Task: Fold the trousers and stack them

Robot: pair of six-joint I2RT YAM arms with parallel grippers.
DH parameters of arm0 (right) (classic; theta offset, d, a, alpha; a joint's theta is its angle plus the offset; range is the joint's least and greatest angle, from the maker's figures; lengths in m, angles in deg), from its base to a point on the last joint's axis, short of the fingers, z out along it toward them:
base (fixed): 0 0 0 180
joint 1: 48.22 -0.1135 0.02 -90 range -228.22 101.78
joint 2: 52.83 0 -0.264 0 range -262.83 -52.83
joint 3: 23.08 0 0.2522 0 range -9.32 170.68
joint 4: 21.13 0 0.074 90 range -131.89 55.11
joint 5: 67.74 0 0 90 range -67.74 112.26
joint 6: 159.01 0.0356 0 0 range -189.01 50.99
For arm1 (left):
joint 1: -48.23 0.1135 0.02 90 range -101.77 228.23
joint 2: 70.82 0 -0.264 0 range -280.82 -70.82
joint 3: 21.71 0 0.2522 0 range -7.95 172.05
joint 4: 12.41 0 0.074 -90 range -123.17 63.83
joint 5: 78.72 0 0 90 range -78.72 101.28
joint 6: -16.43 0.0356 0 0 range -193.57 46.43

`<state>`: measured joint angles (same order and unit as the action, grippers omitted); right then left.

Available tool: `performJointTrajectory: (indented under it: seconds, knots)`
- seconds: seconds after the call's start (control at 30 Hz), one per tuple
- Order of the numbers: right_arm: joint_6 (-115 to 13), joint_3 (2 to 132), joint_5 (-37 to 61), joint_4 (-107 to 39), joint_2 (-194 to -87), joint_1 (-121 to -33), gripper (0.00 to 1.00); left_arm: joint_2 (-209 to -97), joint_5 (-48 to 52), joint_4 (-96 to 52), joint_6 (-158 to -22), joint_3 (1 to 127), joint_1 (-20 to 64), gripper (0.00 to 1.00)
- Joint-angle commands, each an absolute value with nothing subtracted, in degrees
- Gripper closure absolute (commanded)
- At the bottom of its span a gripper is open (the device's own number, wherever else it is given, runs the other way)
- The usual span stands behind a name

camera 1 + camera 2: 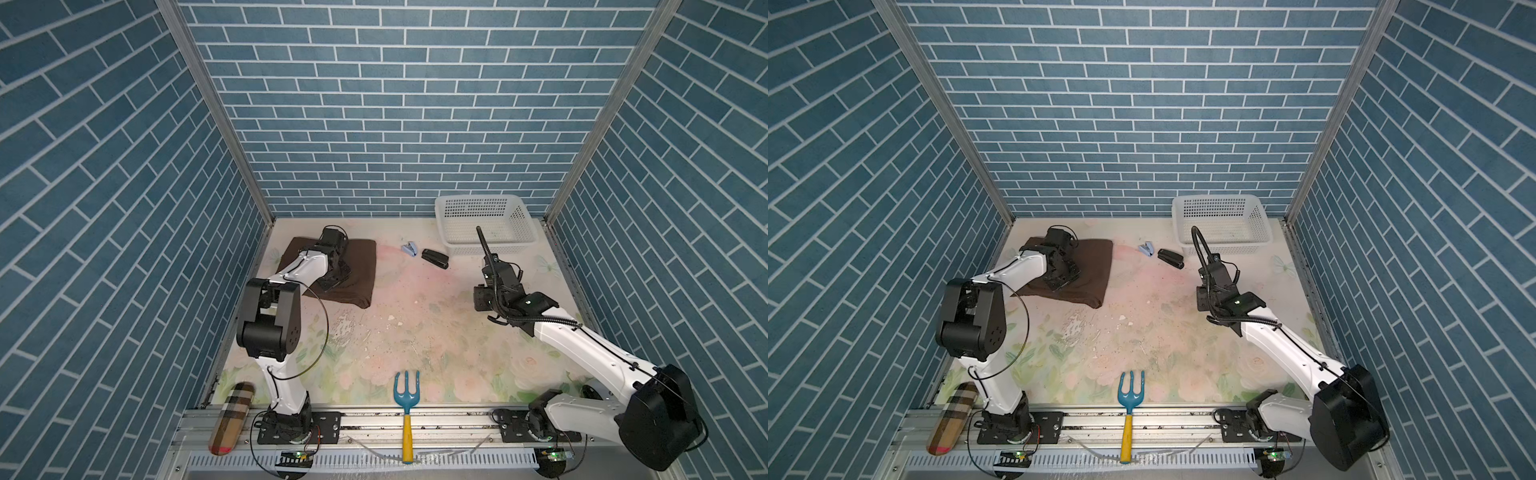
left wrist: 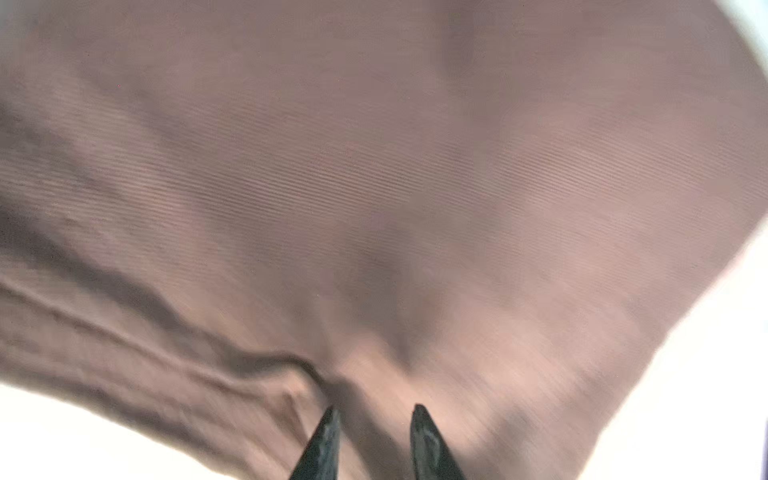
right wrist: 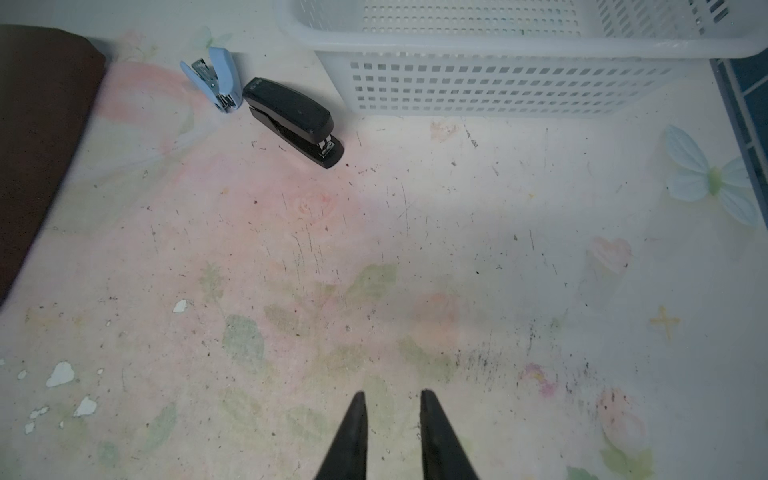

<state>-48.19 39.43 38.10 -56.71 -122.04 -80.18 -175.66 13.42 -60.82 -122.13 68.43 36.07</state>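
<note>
The trousers lie as a folded dark brown bundle at the far left of the table in both top views. My left gripper points down onto the bundle's middle. In the left wrist view its fingertips stand a little apart over the brown fabric, with nothing pinched between them. My right gripper hovers over bare table at the right, well away from the trousers. In the right wrist view it is open with a narrow gap and holds nothing; the bundle's edge shows at the side.
A white basket stands at the back right. A light blue stapler and a black stapler lie between it and the trousers. A blue garden fork rests at the front edge, a plaid pouch at the front left.
</note>
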Motion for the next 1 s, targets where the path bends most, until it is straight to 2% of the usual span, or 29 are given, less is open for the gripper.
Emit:
performJointTrajectory:
  seconds: [0.0,0.17,0.33,0.5,0.7,0.97]
  knots:
    - [-47.6,37.9,37.5,-56.4,-122.3,-79.6,0.75,-172.4,19.0,-65.0,-119.4,71.2,29.7,0.63]
    - [-46.8,40.2,35.3,-57.4,-125.8,-79.2,0.83,-175.0,19.3,-65.5,-118.8,71.9,24.5,0.6]
    - [-44.2,40.0,31.5,-55.2,-126.6,-79.1,0.81,-178.7,16.9,-65.2,-118.6,72.0,23.5,0.65]
    - [-44.4,43.7,31.4,-58.5,-129.8,-79.1,0.84,-180.0,16.4,-61.5,-118.3,68.8,23.4,0.64]
    - [-40.5,44.1,30.9,-57.6,-131.1,-78.9,0.83,-184.3,17.1,-63.0,-115.6,70.1,25.4,0.71]
    - [-39.6,47.7,30.3,-59.5,-134.5,-78.8,0.86,-184.7,15.4,-60.3,-112.1,67.7,33.5,0.71]
